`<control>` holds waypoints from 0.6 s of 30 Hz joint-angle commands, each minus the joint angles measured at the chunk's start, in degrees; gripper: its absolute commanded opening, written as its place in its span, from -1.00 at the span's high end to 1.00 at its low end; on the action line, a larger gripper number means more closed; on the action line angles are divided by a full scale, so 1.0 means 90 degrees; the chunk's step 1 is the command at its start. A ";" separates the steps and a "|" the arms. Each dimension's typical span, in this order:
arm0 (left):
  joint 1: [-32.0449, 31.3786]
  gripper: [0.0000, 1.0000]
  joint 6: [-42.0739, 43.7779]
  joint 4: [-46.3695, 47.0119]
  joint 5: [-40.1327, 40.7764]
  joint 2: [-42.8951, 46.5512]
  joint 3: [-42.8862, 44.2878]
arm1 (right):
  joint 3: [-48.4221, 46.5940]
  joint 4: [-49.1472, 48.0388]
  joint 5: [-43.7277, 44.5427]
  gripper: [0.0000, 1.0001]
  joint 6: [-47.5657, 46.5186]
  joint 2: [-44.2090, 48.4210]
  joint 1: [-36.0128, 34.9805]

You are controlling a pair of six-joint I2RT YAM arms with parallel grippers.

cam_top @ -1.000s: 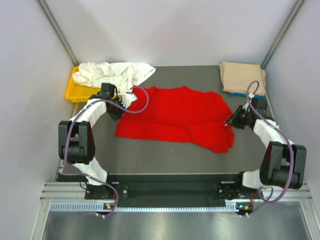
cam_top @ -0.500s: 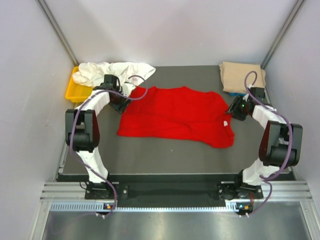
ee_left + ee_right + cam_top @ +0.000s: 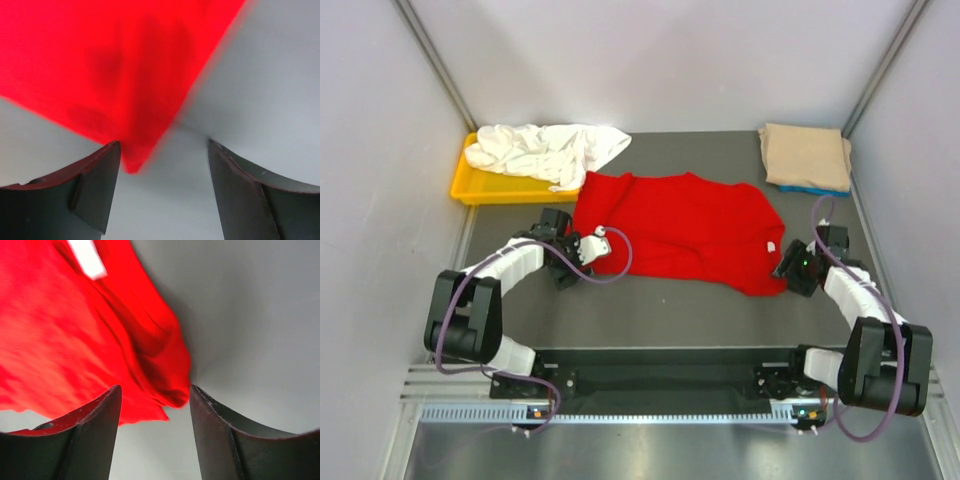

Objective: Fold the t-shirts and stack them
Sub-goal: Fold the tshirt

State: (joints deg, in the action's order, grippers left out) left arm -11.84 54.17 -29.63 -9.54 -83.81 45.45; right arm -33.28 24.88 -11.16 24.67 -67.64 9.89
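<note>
Only label I can find is the small white neck tag on the bright red cloth t-shirt, and it's too blurry to read. That shirt lies spread mid dark grey worktop.

The overhead view adds a crumpled white t-shirt draped over the yellow plastic tray back left. Back right, a folded tan t-shirt sits atop a folded blue one.

The wrist views show the left claw and right claw both spread apart, gripping nothing, each with a red edge between its fingers.

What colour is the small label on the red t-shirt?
White. The label on the red t-shirt shows best in the right wrist view.
</note>
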 commanded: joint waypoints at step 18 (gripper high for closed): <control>-0.0023 1.00 0.0054 -0.2111 -0.0433 0.1985 -0.0626 | 0.0388 0.1862 -0.0109 1.00 0.1048 0.2405 -0.0054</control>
State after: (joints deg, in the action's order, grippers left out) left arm -12.01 53.43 -30.26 -9.19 -75.46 40.99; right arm -27.40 32.32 -13.47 30.70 -52.27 9.78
